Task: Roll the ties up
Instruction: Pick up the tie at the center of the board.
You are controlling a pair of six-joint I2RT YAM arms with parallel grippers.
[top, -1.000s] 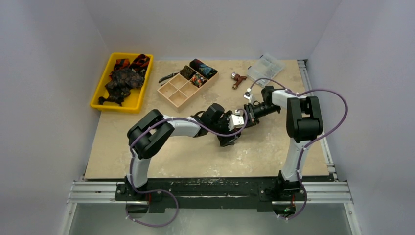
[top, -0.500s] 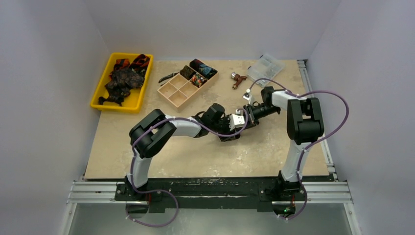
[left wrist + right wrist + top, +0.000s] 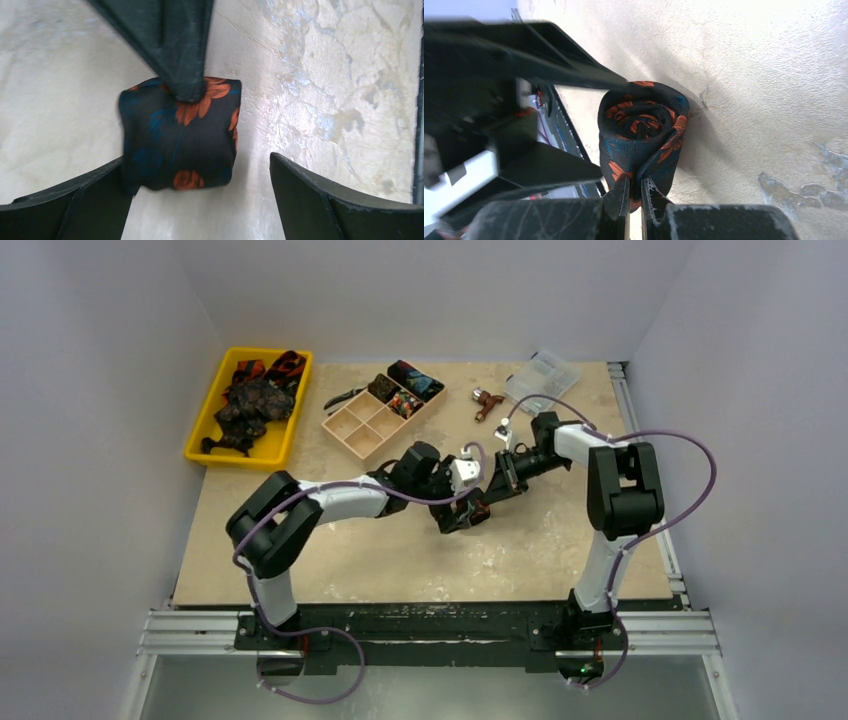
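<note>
Both arms stretched to frame centre in the top view. Left gripper [image 3: 463, 517] angled down, jaws spread wide. Right gripper [image 3: 636, 192] pinched tight on rolled tie [image 3: 639, 125].

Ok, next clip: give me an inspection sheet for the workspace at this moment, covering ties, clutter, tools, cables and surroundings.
Surface: beige marbled tabletop.
Job's things: one rolled tie mid-table; loose ties heaped in the yellow bin; finished rolls in the far compartments of the wooden organiser.
Clutter: pliers, small brown object, clear plastic box, all toward the far edge.
Grippers: left tool open, fingers either side of the roll; right tool shut on the rolled tie's outer layer.
Cables: purple cables loop along both arms.
Surroundings: plain pale walls; metal rail at the near edge.
</note>
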